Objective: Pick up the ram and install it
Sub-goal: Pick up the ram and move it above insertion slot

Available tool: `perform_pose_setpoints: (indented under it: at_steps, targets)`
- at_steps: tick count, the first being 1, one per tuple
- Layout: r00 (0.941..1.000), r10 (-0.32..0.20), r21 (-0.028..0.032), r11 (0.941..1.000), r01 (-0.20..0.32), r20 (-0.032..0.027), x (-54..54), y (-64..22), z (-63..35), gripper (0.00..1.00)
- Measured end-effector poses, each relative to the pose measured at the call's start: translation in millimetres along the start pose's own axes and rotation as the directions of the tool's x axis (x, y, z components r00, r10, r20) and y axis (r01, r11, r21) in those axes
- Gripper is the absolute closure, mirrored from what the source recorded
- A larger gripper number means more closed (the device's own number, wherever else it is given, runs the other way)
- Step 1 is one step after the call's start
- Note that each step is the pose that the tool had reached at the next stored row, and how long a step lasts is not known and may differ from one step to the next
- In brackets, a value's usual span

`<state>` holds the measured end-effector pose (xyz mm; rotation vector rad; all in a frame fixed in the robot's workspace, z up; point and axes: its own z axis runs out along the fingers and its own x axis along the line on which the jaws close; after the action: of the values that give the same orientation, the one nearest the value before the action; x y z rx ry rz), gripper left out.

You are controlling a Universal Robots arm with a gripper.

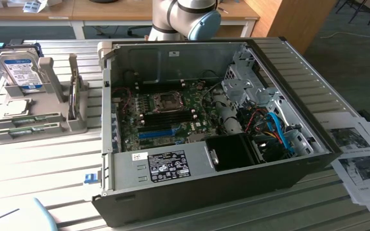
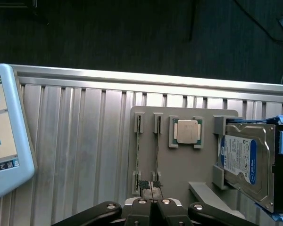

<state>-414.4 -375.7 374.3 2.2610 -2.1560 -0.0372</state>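
Two ram sticks (image 2: 139, 150) (image 2: 156, 149) stand on edge, side by side, in slots of a grey holder (image 2: 179, 165). In the exterior view they are thin green strips (image 1: 29, 120) on the holder at the exterior view's left. My gripper (image 2: 150, 184) hovers above the holder with its fingers shut, and the black pads (image 2: 144, 184) meet over the gap between the near ends of the two sticks. Nothing is held. The open computer case (image 1: 288, 72) lies in the middle of the table, its motherboard (image 1: 162, 118) facing up.
On the same holder sit a CPU (image 2: 187, 131) and an upright hard drive (image 2: 247, 162) with a blue-white label. A pale blue touchscreen device (image 2: 4, 132) lies on the ribbed metal table. Printed sheets (image 1: 358, 154) lie at the exterior view's right of the case.
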Motion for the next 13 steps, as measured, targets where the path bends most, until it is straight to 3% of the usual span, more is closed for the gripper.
perform_pose_setpoints:
  at_steps: [13]
  targets:
    - [1.0000,0.000,0.0001,1.0000,0.000,0.0000,0.1,-0.7,22.2,0.91]
